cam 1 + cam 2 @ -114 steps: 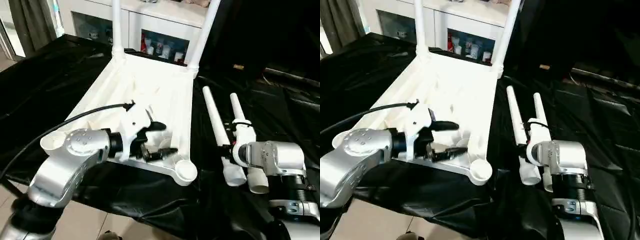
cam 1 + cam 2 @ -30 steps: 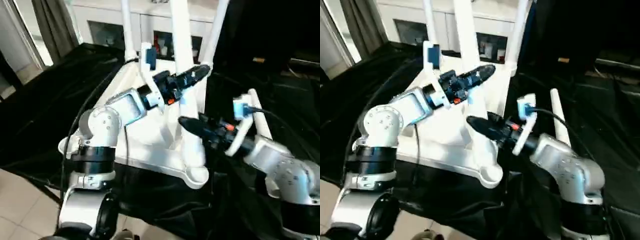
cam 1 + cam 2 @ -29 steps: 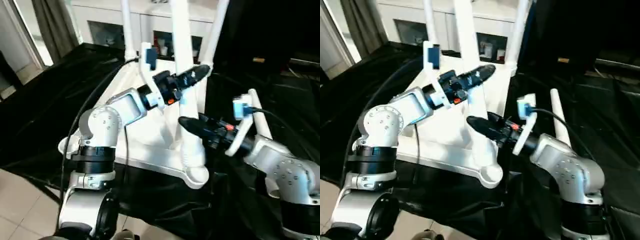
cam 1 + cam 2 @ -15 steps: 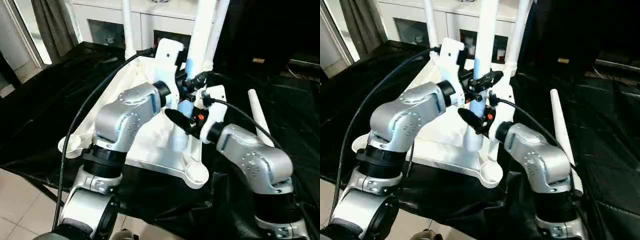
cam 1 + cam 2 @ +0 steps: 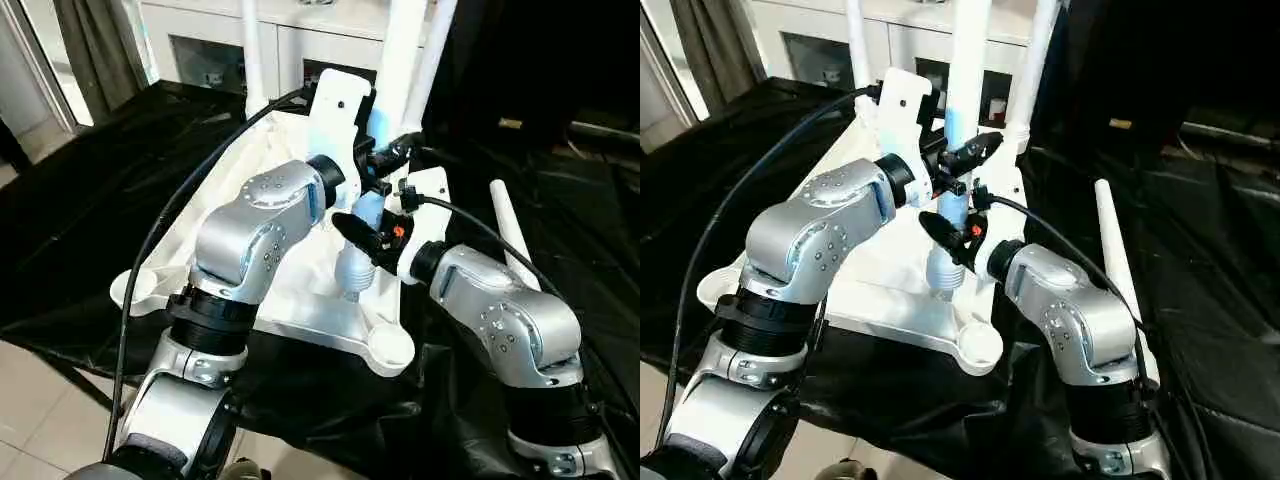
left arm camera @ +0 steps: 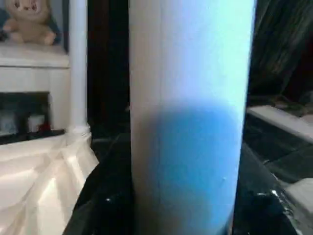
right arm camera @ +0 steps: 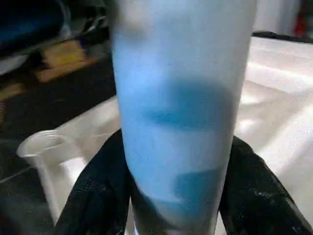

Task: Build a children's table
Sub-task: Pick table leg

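A: What takes up most of the scene?

B: A desk (image 5: 90,190) draped in black cloth. On it lies the children's table top (image 5: 275,165), white, turned ribbed side up. Two legs (image 5: 252,45) stand upright in the sockets at its far corners. The near right corner socket (image 5: 388,348) is open, and so is the near left corner socket (image 5: 135,290).

A: And the arms?

B: Both silver forearms reach forward and bend inward over the near half of the top, meeting at a third leg (image 5: 958,120). That leg stands nearly upright, its lower end just above the ribbed surface, short of the near right corner socket.

A: How do the grippers sit on it?

B: The left gripper (image 5: 965,158) comes in from the left, higher up, roughly level. Its black fingers straddle the tube but don't grip it; the left wrist view has the leg right between them. The right gripper (image 5: 943,235) comes from the right and lower, angled up and inward. In the right wrist view its fingers (image 7: 95,193) press either side of the tube, clamping it.

A: Anything else?

B: A fourth leg (image 5: 510,235) lies flat on the black cloth to the right of the top, behind the right arm. A white cabinet (image 5: 215,50) stands beyond the desk.
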Motion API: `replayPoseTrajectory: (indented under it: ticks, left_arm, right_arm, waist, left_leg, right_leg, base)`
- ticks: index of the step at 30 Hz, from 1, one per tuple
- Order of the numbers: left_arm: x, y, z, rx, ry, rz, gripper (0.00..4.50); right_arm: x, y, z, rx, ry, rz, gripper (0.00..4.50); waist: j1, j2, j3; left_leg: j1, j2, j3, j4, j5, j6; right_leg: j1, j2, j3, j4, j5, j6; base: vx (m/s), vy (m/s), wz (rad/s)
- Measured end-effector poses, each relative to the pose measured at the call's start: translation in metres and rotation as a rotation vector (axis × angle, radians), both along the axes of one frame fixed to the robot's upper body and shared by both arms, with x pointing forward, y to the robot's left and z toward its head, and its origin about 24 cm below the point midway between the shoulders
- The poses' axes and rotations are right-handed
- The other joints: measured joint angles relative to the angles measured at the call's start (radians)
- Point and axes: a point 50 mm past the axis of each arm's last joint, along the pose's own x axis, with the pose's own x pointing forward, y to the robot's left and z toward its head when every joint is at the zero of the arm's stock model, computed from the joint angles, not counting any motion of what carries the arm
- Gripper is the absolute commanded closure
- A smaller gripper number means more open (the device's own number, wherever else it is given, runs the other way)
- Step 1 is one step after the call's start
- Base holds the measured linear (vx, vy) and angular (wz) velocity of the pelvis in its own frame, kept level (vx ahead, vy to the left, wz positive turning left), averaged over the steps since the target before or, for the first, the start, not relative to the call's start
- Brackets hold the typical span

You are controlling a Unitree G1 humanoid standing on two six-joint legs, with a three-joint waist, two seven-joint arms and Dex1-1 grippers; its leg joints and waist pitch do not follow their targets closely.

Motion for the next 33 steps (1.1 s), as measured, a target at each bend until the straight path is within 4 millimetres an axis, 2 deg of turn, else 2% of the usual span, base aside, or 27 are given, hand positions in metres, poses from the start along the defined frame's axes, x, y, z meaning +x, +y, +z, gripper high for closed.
replayPoseTrajectory:
  ticks: [1,3,5,9,12,15,17,19,26,33]
  left_arm:
    - [0.000,0.004,0.003,-0.039,0.008,-0.022,1.99]
    - [-0.002,0.015,0.011,-0.142,0.016,-0.081,1.64]
    - [-0.003,0.022,0.014,-0.181,0.015,-0.135,1.59]
    - [-0.017,0.034,0.012,-0.208,-0.003,-0.409,1.52]
    - [-0.024,0.033,0.007,-0.222,0.025,-0.535,1.52]
    - [-0.027,0.029,0.008,-0.215,0.037,-0.588,1.52]
    - [-0.028,0.024,0.008,-0.202,0.041,-0.613,1.88]
    - [-0.026,0.020,0.007,-0.206,0.045,-0.615,1.88]
    - [-0.022,0.013,0.008,-0.255,0.077,-0.632,2.59]
    - [-0.020,0.015,0.006,-0.291,0.105,-0.635,2.68]
  right_arm:
    - [-0.001,-0.001,0.001,0.012,-0.002,0.022,2.59]
    - [-0.002,-0.009,0.002,0.034,-0.001,0.078,2.61]
    - [-0.005,-0.013,0.004,0.073,-0.004,0.147,2.61]
    - [-0.024,-0.025,0.012,0.167,0.004,0.364,2.62]
    - [-0.033,-0.036,0.018,0.146,0.014,0.485,2.62]
    - [-0.037,-0.037,0.019,0.140,0.016,0.534,2.62]
    - [-0.039,-0.038,0.015,0.135,0.035,0.545,2.62]
    - [-0.040,-0.038,0.014,0.126,0.051,0.551,2.62]
    - [-0.040,-0.042,0.014,0.121,0.059,0.546,2.63]
    - [-0.040,-0.042,0.015,0.120,0.054,0.542,2.63]
  waist:
    - [-0.001,0.000,0.000]
    - [0.000,-0.001,0.000]
    - [0.001,-0.001,0.000]
    - [0.007,0.000,-0.001]
    - [0.013,0.000,-0.001]
    - [0.015,0.000,-0.001]
    - [0.016,0.002,-0.001]
    - [0.015,0.002,-0.001]
    - [0.015,0.004,-0.002]
    - [0.016,0.004,-0.002]
  left_leg:
    - [0.000,0.000,0.000,0.000,0.000,0.000]
    - [0.000,0.000,0.000,0.001,0.000,0.001]
    - [0.000,0.000,0.000,0.002,-0.001,0.001]
    - [0.000,0.000,0.000,0.002,-0.001,0.001]
    - [0.000,0.000,0.000,0.004,-0.001,0.001]
    - [0.003,0.001,0.000,0.004,0.000,0.001]
    - [0.003,0.001,0.000,0.005,0.001,0.001]
    - [0.002,0.001,0.000,0.006,0.001,0.001]
    - [0.002,0.001,0.000,0.007,0.001,0.001]
    - [0.002,0.001,0.000,0.007,0.001,0.001]
  right_leg:
    - [0.000,0.000,0.000,0.000,0.000,0.000]
    - [0.000,0.000,0.000,0.000,0.000,-0.001]
    - [0.000,0.000,0.000,0.001,0.000,-0.001]
    - [0.000,0.000,0.000,0.001,0.000,-0.001]
    - [0.001,0.000,0.000,0.002,0.001,-0.002]
    - [0.003,0.000,0.000,0.003,0.001,-0.002]
    - [0.004,0.000,0.000,0.003,0.002,-0.001]
    - [0.004,-0.001,0.000,0.003,0.003,0.000]
    - [0.004,0.000,0.000,0.003,0.004,-0.002]
    - [0.004,0.000,0.000,0.002,0.005,-0.002]
  base:
    - [0.000,0.000,0.00]
    - [0.000,0.000,0.00]
    - [0.000,0.000,0.00]
    - [0.000,0.000,0.00]
    - [0.000,0.000,0.00]
    - [0.000,0.000,0.00]
    - [0.000,0.000,0.00]
    - [0.000,0.000,0.00]
    - [0.000,0.000,0.00]
    - [0.000,0.000,0.00]
